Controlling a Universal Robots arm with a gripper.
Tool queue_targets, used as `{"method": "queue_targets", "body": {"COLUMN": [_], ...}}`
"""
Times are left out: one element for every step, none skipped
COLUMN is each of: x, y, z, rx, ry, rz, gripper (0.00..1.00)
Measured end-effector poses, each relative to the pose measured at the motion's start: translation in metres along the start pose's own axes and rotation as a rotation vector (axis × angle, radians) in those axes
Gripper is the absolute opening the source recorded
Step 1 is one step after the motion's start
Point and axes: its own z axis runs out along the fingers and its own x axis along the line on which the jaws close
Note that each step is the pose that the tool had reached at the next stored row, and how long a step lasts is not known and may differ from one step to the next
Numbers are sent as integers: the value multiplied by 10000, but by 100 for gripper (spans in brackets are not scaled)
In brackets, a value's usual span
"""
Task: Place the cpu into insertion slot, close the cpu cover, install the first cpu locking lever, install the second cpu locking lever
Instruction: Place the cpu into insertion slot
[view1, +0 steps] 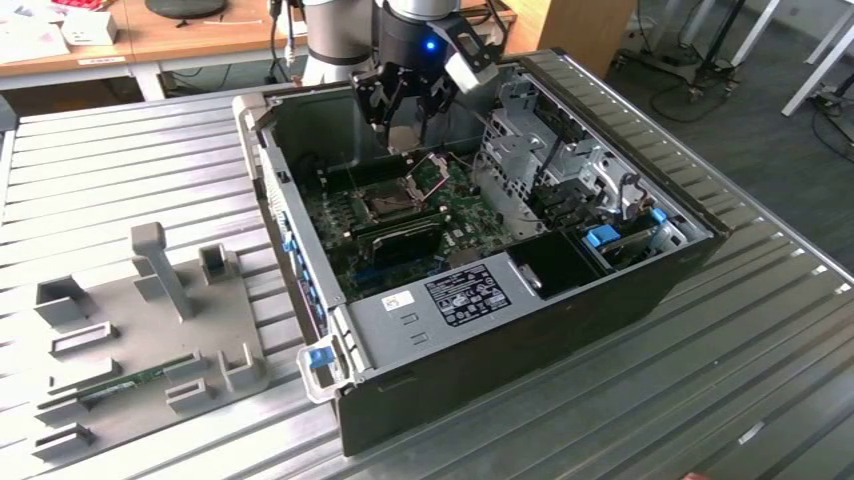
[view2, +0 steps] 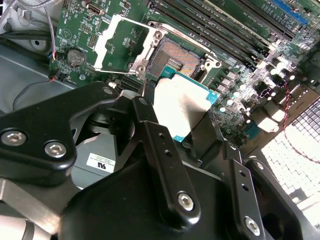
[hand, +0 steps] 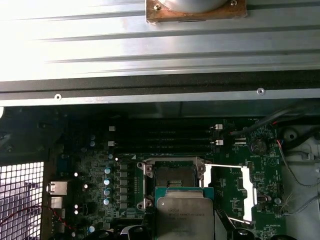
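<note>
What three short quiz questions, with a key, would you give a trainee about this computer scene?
1. True or false: the silvery square hinged metal cpu cover is swung open, off the square insertion slot.
2. The black robot hand grips: A) a cable; B) the thin square grey-topped cpu; C) nothing.
3. Fill the gap: the slot's contact field is ____.
Key: 1 true; 2 B; 3 empty.

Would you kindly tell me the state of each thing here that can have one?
cpu, held, not in the socket.
gripper, jaws shut on the cpu.
socket, empty, contacts bare.
cpu cover, open, swung back off the socket.
case, side open.
</note>
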Motion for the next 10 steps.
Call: {"method": "queue_targets", "body": {"x": [0,0,0,0,0,0,0,0,0,0], "y": [0,0,0,0,0,0,0,0,-1,-2], "z": [0,0,1,0,1,1,2,7,15,25], "rx": [0,0,0,0,1,0,0,-4,-5,-2], "ry": [0,0,0,0,0,0,0,-2,-3,-1], "rz": [0,0,0,0,0,0,0,0,0,0], "gripper": [54,54,54,54,54,54,54,54,54,54]}}
